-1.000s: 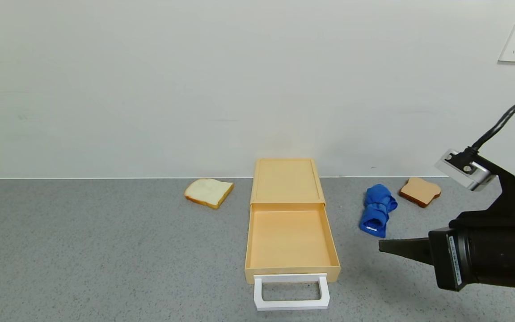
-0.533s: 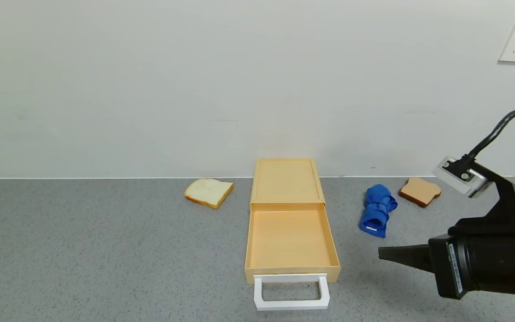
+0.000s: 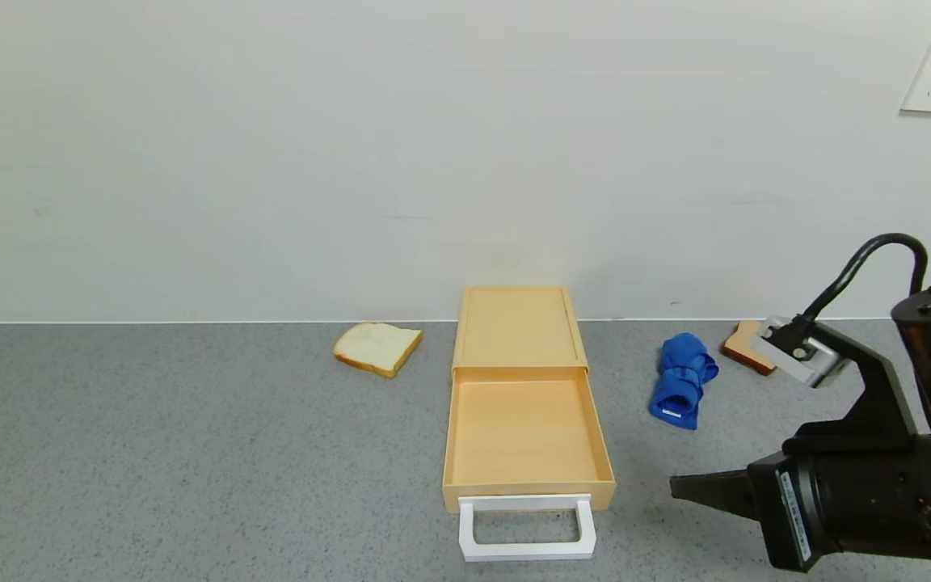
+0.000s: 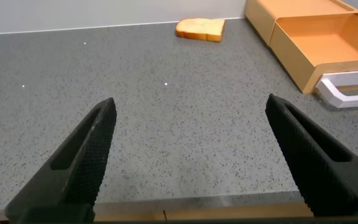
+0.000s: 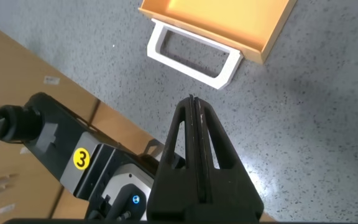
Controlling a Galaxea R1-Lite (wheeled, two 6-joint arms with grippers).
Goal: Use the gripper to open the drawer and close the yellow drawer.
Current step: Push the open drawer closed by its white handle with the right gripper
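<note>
Drawer point(image 3: 524, 432) stays pulled out; right tool point(image 3: 676, 487), fingers pressed together, has dropped lower.

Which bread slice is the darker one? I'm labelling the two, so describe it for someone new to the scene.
Start at the pale yellow plastic drawer, pulled open at the middle of the grey speckled counter. On the robot's right lies a rolled blue cloth, and beyond it, near the wall, the brown toasted bread slice. The pale white bread slice lies on the drawer's other side.
</note>
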